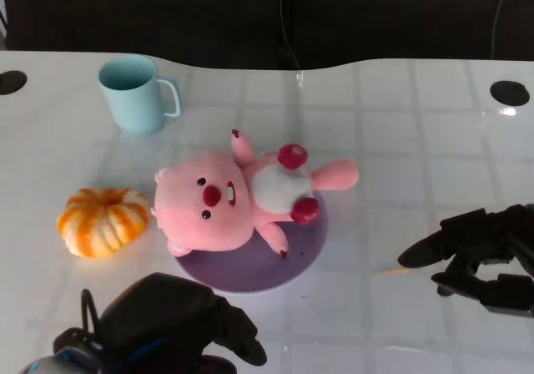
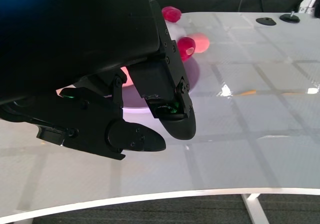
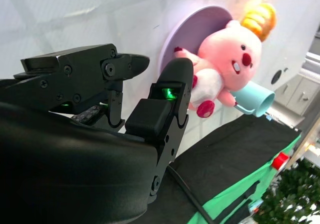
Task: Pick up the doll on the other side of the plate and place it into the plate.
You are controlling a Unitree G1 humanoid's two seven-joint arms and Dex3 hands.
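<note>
white table (image 1: pixel 400 123) with pink doll (image 1: pixel 242 194) on purple plate (image 1: pixel 304 245), both robot hands apart-fingered, empty

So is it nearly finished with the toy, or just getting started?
Nearly finished, by the look of it. The pink doll already lies on the purple plate, though its head and one arm hang over the rim. Nothing is in hand: the left hand and right hand both hold nothing and sit clear of the doll. Little seems left, perhaps only drawing the arms back.
</note>
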